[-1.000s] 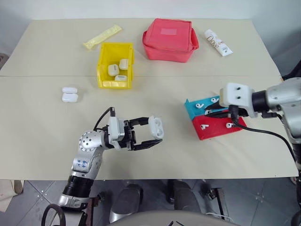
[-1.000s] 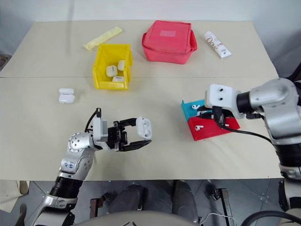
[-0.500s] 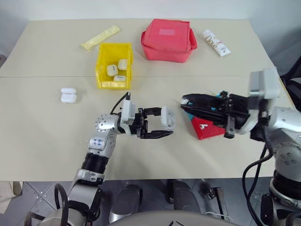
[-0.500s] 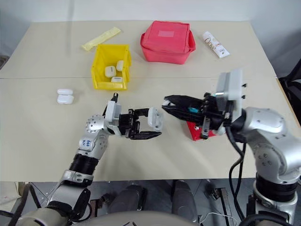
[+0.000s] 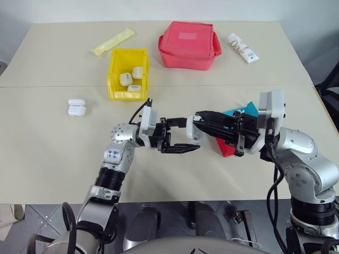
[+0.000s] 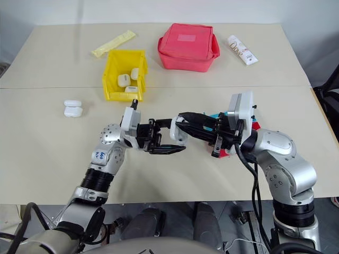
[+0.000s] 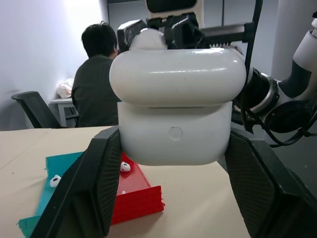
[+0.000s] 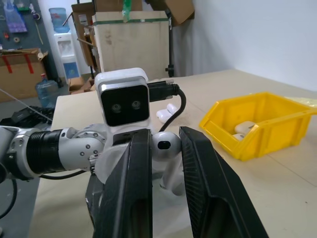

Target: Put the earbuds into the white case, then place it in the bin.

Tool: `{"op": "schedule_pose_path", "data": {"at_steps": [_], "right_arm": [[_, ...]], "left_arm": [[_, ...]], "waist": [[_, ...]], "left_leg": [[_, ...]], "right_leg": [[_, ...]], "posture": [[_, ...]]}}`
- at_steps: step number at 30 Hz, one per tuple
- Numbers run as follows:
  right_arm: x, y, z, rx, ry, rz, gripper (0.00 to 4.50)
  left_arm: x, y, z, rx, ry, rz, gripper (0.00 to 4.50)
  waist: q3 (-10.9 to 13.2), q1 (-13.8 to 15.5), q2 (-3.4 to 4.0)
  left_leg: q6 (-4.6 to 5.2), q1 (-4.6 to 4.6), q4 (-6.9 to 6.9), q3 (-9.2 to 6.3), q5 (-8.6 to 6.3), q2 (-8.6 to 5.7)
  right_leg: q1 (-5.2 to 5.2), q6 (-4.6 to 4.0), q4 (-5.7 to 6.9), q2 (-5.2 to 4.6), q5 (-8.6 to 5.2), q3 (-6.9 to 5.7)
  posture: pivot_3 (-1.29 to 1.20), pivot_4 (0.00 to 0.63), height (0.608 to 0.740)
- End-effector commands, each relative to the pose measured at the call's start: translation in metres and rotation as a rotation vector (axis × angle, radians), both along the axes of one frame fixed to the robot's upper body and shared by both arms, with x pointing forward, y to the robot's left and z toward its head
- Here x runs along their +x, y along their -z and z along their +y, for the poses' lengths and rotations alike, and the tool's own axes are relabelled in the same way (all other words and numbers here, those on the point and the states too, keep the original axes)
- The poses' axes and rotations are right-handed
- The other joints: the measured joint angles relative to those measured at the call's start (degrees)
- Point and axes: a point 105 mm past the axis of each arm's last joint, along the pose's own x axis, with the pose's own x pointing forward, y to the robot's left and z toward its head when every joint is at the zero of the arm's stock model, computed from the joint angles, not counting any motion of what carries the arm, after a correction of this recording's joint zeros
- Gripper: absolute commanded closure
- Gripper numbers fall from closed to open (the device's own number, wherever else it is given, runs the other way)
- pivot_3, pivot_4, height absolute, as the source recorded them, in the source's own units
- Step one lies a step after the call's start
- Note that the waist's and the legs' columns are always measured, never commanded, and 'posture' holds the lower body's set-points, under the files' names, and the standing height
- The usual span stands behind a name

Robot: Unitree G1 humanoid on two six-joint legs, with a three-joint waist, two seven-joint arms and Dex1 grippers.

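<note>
Change: a second ago my right gripper [image 5: 200, 116] was down over the teal-and-red tray [image 5: 249, 111]; now it has swung across to meet the left gripper [image 5: 186, 136] above the table [image 5: 47, 153], and the left arm has lifted the case up toward it.
Meaning: I judge I am at the insertion step, with the earbud lined up right at the case's open top and not yet seated.
Left jaws: pinching the white case [image 7: 176, 106] by its two sides, clear of the table.
Right jaws: narrowed on one earbud [image 8: 165, 151], head between the tips, stem hanging down.
Case look: glossy white, rounded, lid hinged open, a small round button on its front face.
Earbud look: tiny glossy white piece with a dark spot on the head and a short stem.
Other earbuds: at least three more [image 7: 55, 180] lie in the tray.
Bin: yellow bin [image 5: 128, 72] sits well apart at the far side, already holding several white cases.
Spare case: one open white case rests on the table to my left.
</note>
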Motion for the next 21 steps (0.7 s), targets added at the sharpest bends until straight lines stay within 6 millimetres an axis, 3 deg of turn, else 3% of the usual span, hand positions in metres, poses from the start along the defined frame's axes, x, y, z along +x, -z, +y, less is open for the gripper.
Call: {"op": "schedule_pose_path", "data": {"at_steps": [1,13,21], "right_arm": [[0.0,-0.003,0.002,0.019,-0.001,-0.042,4.05],[-0.003,0.026,-0.001,-0.029,-0.022,-0.002,4.05],[-0.006,0.025,-0.005,-0.026,-0.037,0.004,4.05]], "left_arm": [[-0.006,-0.019,-0.001,-0.043,0.036,-0.064,1.74],[-0.004,-0.033,-0.001,-0.059,0.04,-0.085,1.74],[0.001,-0.036,0.0,-0.068,0.033,-0.109,1.74]], "waist": [[0.0,0.0,0.0],[0.0,0.0,0.0],[0.0,0.0,0.0]], "left_leg": [[0.0,0.0,0.0,0.0,0.0,0.0],[0.0,0.01,0.0,0.0,0.0,0.0],[0.0,0.01,-0.01,0.0,0.0,0.0]], "right_leg": [[0.0,0.0,0.0,0.0,0.0,0.0],[0.0,0.0,-0.01,0.0,0.0,0.01],[0.0,0.0,-0.09,0.01,0.0,0.0]], "posture": [[0.0,0.15,0.74],[0.0,0.15,0.74],[0.0,0.15,0.74]]}}
